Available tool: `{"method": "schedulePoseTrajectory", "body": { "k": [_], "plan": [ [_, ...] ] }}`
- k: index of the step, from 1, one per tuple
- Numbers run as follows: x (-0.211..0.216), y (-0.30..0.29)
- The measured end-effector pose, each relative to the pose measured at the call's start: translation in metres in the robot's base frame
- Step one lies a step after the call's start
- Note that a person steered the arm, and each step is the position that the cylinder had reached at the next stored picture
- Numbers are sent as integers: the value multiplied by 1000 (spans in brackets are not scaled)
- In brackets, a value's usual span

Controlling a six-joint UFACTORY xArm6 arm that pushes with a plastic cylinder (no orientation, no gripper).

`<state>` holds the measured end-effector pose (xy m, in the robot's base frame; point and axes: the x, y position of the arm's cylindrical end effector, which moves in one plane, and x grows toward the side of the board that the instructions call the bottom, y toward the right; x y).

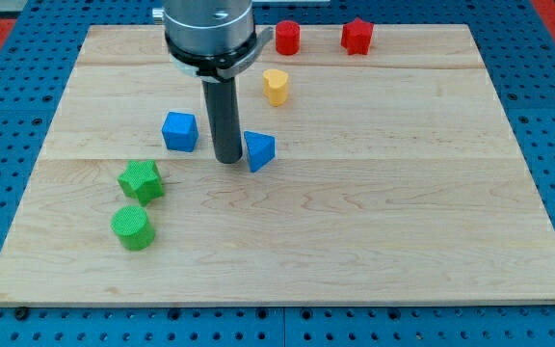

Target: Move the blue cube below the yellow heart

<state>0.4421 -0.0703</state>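
Observation:
The blue cube (179, 131) sits on the wooden board (374, 212) left of centre. The yellow heart (276, 86) lies up and to the right of it, near the view's top. My tip (226, 159) is between the blue cube and a blue triangular block (259, 150), touching or almost touching the triangular block's left side. The cube is a short gap to the left of my rod.
A red cylinder (287, 38) and a red star-like block (356, 36) lie at the board's top edge. A green star (141, 180) and a green cylinder (132, 226) lie at lower left. Blue pegboard surrounds the board.

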Motion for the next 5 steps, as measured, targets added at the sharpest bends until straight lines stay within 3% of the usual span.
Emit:
{"method": "schedulePoseTrajectory", "body": {
  "k": [1, 2, 5],
  "plan": [
    [5, -96],
    [-1, -142],
    [-58, -29]
  ]
}}
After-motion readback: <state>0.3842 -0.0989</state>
